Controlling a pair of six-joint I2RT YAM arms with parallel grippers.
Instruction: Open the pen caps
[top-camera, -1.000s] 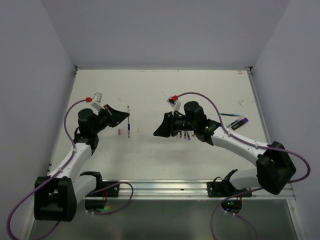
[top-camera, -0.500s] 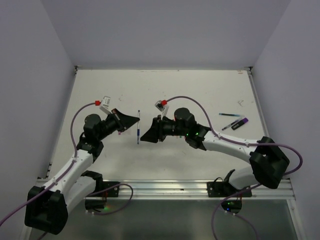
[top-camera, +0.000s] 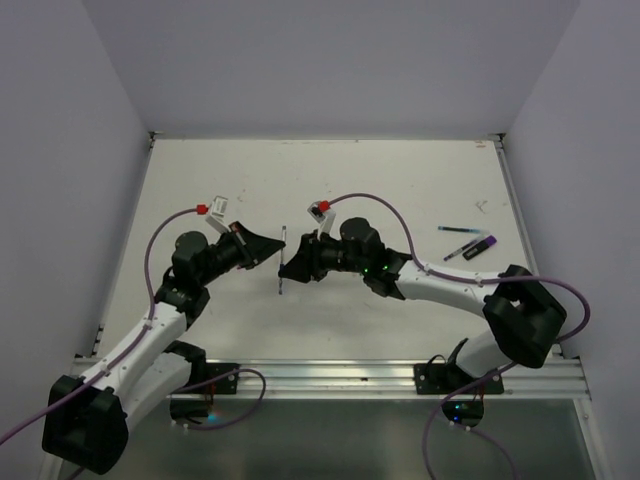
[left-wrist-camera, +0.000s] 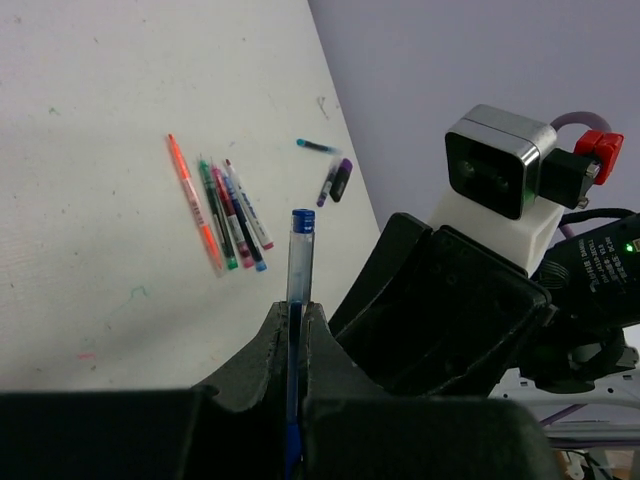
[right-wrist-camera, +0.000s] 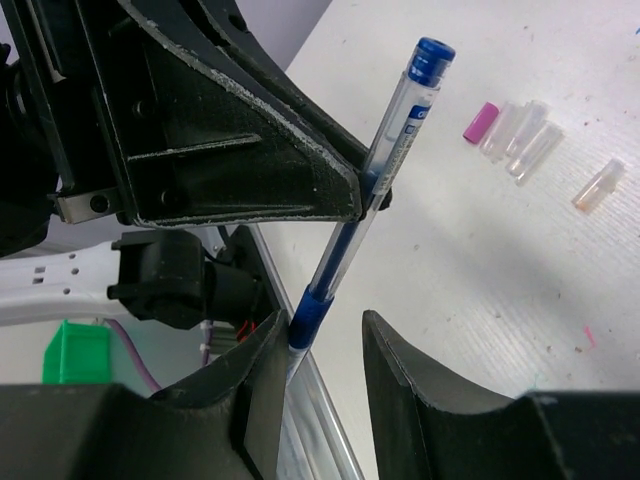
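Note:
My left gripper (left-wrist-camera: 297, 320) is shut on a blue pen (left-wrist-camera: 300, 255) and holds it off the table in the middle (top-camera: 283, 262). In the right wrist view the pen (right-wrist-camera: 400, 130) slants down from the left gripper (right-wrist-camera: 250, 150) to between my right gripper's (right-wrist-camera: 325, 335) open jaws. Its blue grip and whitish tip end (right-wrist-camera: 297, 362) rest against the left finger, with a gap to the other finger. Loose pen caps lie on the table: a pink one (right-wrist-camera: 480, 122) and clear ones (right-wrist-camera: 525, 140) beside it, and another clear one (right-wrist-camera: 600, 185) further right.
A row of several coloured pens (left-wrist-camera: 225, 215) lies on the table beyond the held pen. A purple marker (top-camera: 480, 245) and thin pens (top-camera: 458, 230) lie at the right. Both arms meet at the table's centre (top-camera: 300, 200); walls enclose it on three sides.
Both arms have swung toward the centre. The left gripper carried the blue pen rightward, and the right gripper came in around the pen's lower end.

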